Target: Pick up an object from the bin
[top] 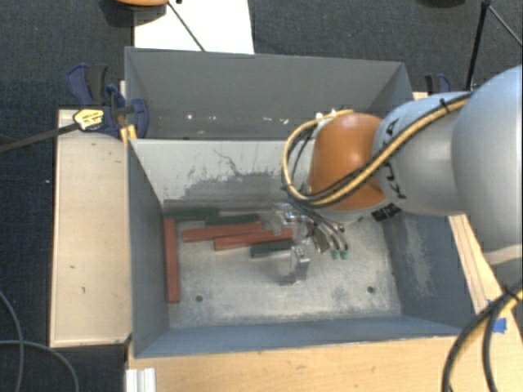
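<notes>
Tool (298, 261) low in the grey bin (245, 88).
We note it touching the dark green stick's (267, 251) right end; its grip we cannot tell.

Just one bit of lettering to call here: dark characters on the arm's silver casing (395, 188), right beside the orange wrist cover (343, 160). The cables (351, 191) cross over them, so they can't be read. Nothing else near that cover carries legible text.

A white sheet (225, 15) lies on dark carpet (41, 39).
</notes>
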Motion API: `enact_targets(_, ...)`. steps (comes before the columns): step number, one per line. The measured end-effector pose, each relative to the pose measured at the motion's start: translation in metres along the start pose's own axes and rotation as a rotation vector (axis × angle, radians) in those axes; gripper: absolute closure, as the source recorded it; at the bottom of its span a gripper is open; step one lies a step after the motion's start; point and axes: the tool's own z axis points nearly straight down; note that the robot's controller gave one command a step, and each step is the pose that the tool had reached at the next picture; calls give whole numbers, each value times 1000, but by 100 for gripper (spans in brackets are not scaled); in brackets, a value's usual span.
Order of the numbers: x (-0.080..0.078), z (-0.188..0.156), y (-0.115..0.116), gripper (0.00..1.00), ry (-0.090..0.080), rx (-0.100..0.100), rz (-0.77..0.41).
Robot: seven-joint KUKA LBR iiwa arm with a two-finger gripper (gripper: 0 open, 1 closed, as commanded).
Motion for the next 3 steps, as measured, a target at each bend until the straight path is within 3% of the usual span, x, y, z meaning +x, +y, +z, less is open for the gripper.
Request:
enact_targets(1,-19,5,13,0,-2,0,-14)
enact_targets(2,-22,5,19,100,-1,0,-29)
enact_targets(3,-22,5,19,100,0,0,-29)
